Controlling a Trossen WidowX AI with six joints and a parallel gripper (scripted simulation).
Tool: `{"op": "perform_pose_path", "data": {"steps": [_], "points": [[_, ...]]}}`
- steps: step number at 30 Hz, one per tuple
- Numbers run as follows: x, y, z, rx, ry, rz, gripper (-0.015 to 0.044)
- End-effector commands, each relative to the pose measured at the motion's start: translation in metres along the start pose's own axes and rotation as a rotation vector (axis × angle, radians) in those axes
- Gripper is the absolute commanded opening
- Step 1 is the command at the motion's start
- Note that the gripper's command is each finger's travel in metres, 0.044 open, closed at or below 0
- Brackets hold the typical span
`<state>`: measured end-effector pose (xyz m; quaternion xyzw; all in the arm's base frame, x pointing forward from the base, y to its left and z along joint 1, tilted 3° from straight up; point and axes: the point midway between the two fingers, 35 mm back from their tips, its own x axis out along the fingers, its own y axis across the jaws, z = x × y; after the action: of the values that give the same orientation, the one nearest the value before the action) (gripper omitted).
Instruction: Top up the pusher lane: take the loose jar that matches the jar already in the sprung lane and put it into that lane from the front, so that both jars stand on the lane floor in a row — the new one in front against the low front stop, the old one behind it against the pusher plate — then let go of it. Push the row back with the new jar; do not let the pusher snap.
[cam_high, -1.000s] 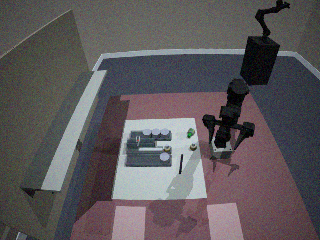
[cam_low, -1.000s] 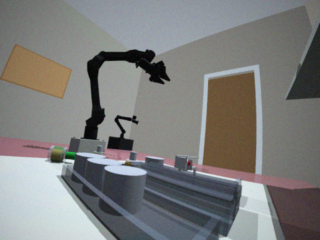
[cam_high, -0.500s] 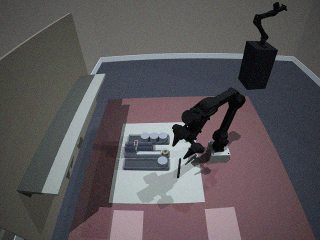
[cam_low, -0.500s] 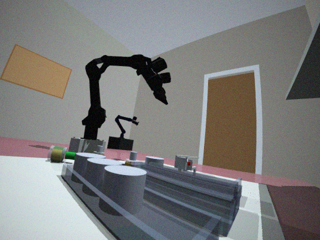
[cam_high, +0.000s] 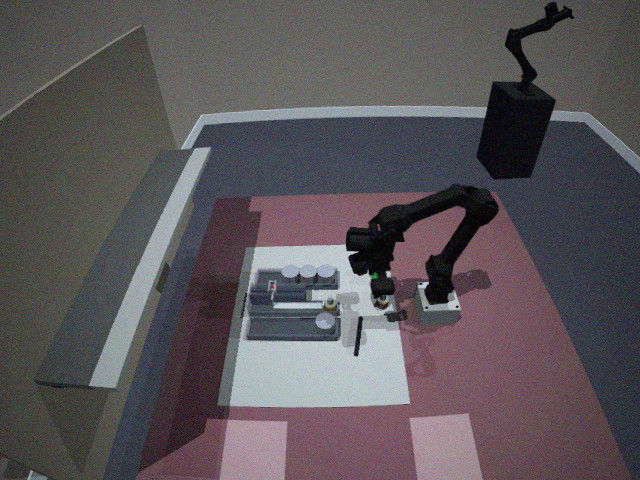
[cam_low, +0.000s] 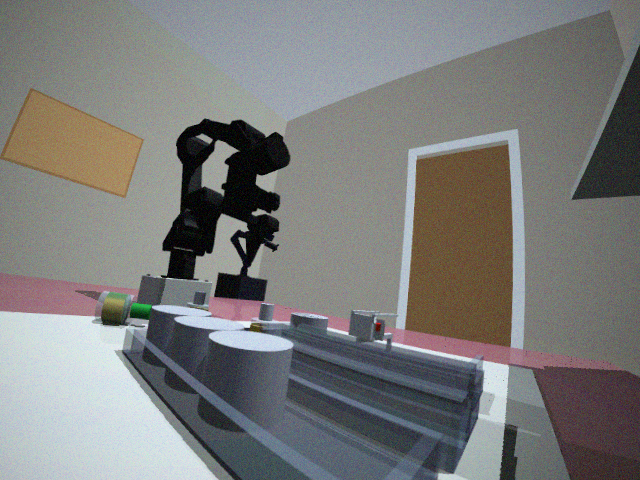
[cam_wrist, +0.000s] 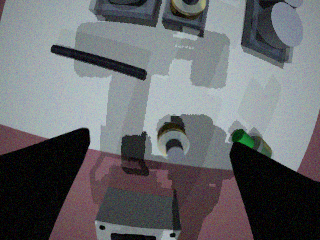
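Loose jar (cam_high: 382, 302) (cam_wrist: 173, 141) stands upright on the white mat (cam_high: 320, 372) (cam_low: 46, 392) (cam_wrist: 50, 100), outside the sprung lane (cam_high: 297, 305), near 1 green-capped jar (cam_low: 116, 308) (cam_wrist: 260, 146) lying tipped. Above it, the gripper (cam_high: 382, 286) (cam_wrist: 162, 143) gapes nearly fully, its 2 fingers gripping nothing.

Two matching jars, both upright: one loose, one in the lane.

We saw the loose jar (cam_high: 382, 302) (cam_low: 199, 298) (cam_wrist: 173, 141) standing on the white mat (cam_high: 310, 374) (cam_low: 51, 366) (cam_wrist: 35, 95), well apart from the front of the sprung lane (cam_high: 292, 313) (cam_wrist: 184, 25); it had an amber-gold body, a pale rim and a narrow grey knob on top. We found its match, the lane jar (cam_high: 330, 304) (cam_low: 266, 312) (cam_wrist: 188, 7), near the front end of that narrow grey lane, with the same gold and pale colouring and grey knob. We could not make out the pusher plate's contact with it.
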<state>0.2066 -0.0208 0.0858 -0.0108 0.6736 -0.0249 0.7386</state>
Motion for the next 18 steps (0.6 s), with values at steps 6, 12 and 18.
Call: {"op": "perform_pose_path", "data": {"steps": [6, 12, 18], "points": [[0.021, -0.022, -0.04, 0.079, 0.121, 0.0, 0.044], [0.056, -0.022, -0.044, 0.079, 0.121, 0.0, 0.044], [0.061, -0.021, -0.046, 0.079, 0.122, 0.0, 0.044]]}}
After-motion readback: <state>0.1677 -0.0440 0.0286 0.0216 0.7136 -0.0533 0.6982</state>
